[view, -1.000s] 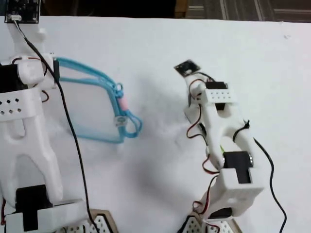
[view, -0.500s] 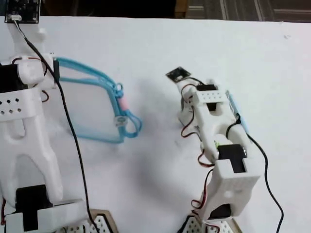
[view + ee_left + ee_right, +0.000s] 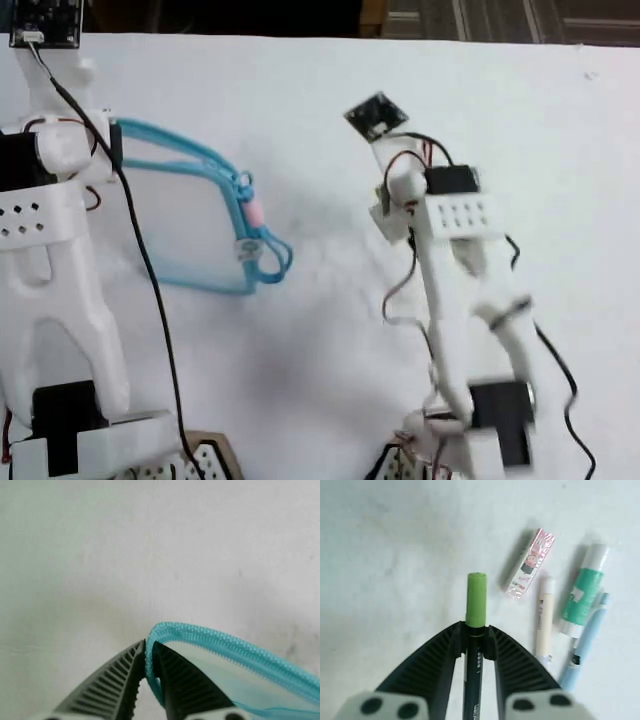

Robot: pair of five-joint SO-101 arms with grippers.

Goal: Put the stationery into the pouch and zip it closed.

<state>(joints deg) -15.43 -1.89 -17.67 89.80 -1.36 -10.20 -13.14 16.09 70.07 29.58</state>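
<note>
A clear pouch (image 3: pixel 180 215) with a blue zipper rim lies at the left of the white table, a pink tag (image 3: pixel 255 214) by its zipper pull. My left gripper (image 3: pixel 148 652) is shut on the pouch's blue zipper edge (image 3: pixel 220 642) at a corner. My right gripper (image 3: pixel 473 630) is shut on a dark pen with a green cap (image 3: pixel 476 599), held above the table. Under it lie a pink eraser (image 3: pixel 530 563), a cream pen (image 3: pixel 545 616), a green and white glue stick (image 3: pixel 583 591) and a light blue pen (image 3: pixel 585 647).
The left arm (image 3: pixel 50 260) covers the pouch's left side, and its black cable (image 3: pixel 150 290) runs across the pouch. The right arm (image 3: pixel 460 280) stretches over the table's right middle. Bare white table (image 3: pixel 300 100) lies between the pouch and the right arm.
The right arm has straightened and swung toward the far side of the table, and looks blurred. The light blue pen seen beside it half a second ago is hidden. Left arm and pouch are still.
</note>
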